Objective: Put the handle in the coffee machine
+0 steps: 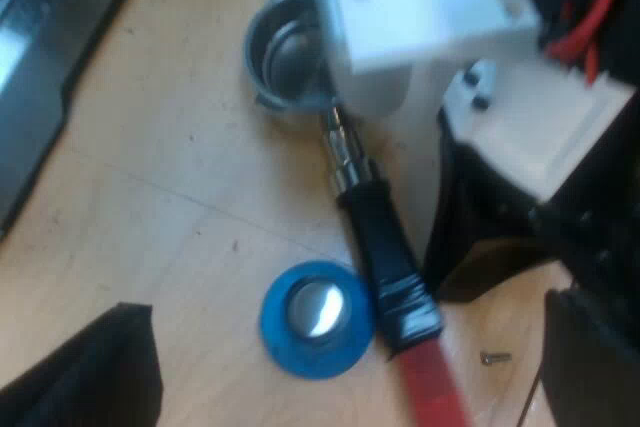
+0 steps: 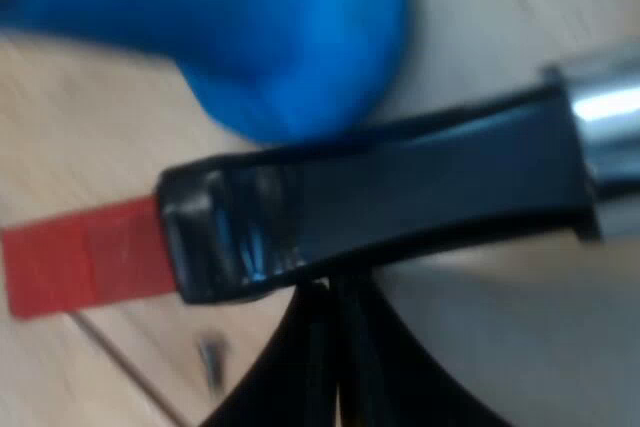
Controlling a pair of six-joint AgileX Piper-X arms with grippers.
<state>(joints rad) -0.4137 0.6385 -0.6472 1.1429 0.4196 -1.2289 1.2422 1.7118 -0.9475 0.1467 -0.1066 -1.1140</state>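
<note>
On the wooden table (image 1: pixel 170 177) the metal holder (image 1: pixel 290 52) lies loose, with the blue tamper (image 1: pixel 318 319) just beside its handle (image 1: pixel 385 247). The right gripper (image 2: pixel 322 295) is at the handle, but I cannot tell its grip. The left gripper (image 1: pixel 347 305) gapes wide and empty. This looks like the pick-up step, so next comes a firm hold and a level lift.

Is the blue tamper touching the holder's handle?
Cannot tell. In the left wrist view the blue tamper meets the holder's handle with no gap showing, but the handle may pass above it.
</note>
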